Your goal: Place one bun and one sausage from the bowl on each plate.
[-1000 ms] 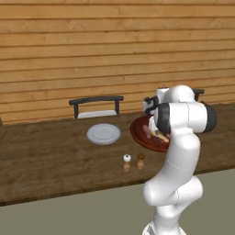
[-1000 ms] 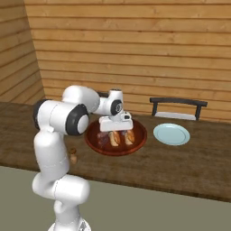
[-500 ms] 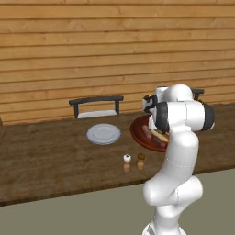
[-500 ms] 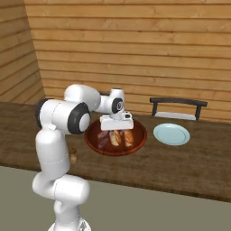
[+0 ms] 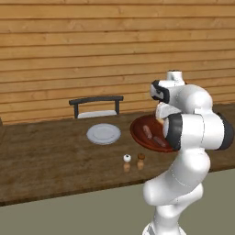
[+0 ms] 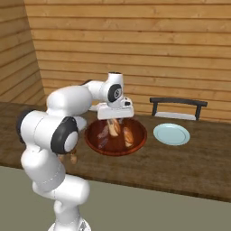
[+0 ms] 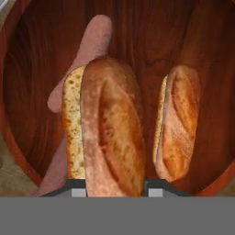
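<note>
Clamped on a bun (image 7: 112, 133): claw (image 7: 114, 189) with its two dark tips tight against the loaf's sides at the 6 o'clock edge of the hand view, where a second ago it stood wide above the food. Lifted a little too, judging by the right base view, with the bun hanging under the hand just over the bowl rather than lying among the rest.

Counter (image 5: 46, 160) first, long and dark under the wood wall. Next in size, bowl (image 6: 92, 144), red-brown and glossy, directly beneath the hand. At about 3 o'clock from it in the right base view, close beside it, plate (image 6: 171, 134), pale and bare. Behind the plate, at 12 o'clock, dark chair back.

Inside the bowl: second bun (image 7: 179, 128) at 3 o'clock of the held one, close beside it, and pink sausage (image 7: 89, 43) running out from 11 o'clock behind. Smallest, two shakers (image 5: 134, 161) near the counter's front edge.

Means the pick looks secured; carry over to the plate not yet made, sausage yet to follow.
</note>
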{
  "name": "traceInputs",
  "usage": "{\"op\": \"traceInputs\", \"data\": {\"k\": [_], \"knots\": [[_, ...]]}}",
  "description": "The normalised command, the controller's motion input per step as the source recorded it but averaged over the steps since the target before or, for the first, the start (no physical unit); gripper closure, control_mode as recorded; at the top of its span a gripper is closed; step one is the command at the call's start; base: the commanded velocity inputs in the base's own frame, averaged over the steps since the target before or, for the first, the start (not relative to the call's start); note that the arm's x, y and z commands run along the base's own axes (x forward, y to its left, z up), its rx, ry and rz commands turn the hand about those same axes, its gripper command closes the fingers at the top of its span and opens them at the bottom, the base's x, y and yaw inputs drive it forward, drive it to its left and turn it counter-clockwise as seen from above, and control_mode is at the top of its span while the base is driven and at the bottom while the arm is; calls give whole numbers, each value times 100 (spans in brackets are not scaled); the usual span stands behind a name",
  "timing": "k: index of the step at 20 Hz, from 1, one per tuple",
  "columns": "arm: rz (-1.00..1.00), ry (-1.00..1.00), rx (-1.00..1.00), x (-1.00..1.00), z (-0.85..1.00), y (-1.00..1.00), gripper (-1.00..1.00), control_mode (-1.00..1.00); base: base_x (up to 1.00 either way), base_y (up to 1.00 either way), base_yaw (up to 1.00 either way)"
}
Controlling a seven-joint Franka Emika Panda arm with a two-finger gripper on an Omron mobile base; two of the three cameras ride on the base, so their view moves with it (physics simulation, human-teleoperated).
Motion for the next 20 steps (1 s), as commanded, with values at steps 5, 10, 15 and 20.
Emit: {"op": "traceInputs", "data": {"k": [5,10,15,20], "knots": [[-1,-17,-10,10,34,-81,100,-100,0,0,0],[-6,-7,0,26,25,-100,100,-100,0,0,0],[-7,0,6,25,3,-100,100,-100,0,0,0],[-4,0,3,19,-6,-99,100,-100,0,0,0]]}}
